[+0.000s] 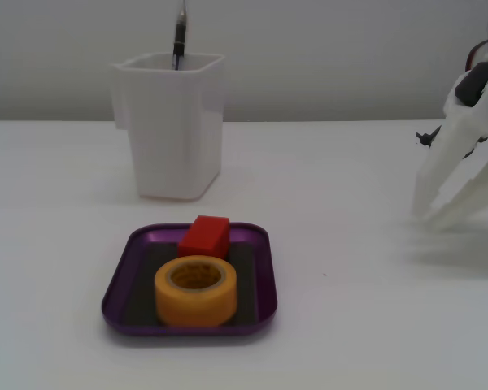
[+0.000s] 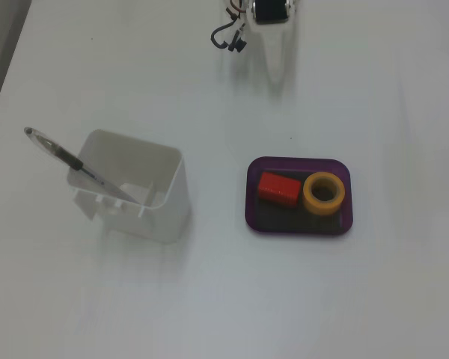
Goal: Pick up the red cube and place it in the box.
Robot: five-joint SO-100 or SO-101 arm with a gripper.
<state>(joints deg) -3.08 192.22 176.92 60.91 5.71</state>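
Note:
The red cube [image 1: 205,236] lies inside the purple box [image 1: 119,276], at its far side in a fixed view, touching the yellow tape roll [image 1: 196,290]. From above the cube [image 2: 278,188] sits in the left half of the box [image 2: 299,226] with the tape roll [image 2: 323,193] to its right. My white gripper [image 1: 436,220] is at the right edge of the table, well away from the box, fingers shut and holding nothing. From above the gripper [image 2: 275,73] points down at the top of the picture.
A tall white plastic container [image 1: 171,122] with a pen [image 1: 180,36] in it stands behind the box; from above the container [image 2: 135,187] is left of the box. Black cable [image 2: 228,37] hangs beside the arm.

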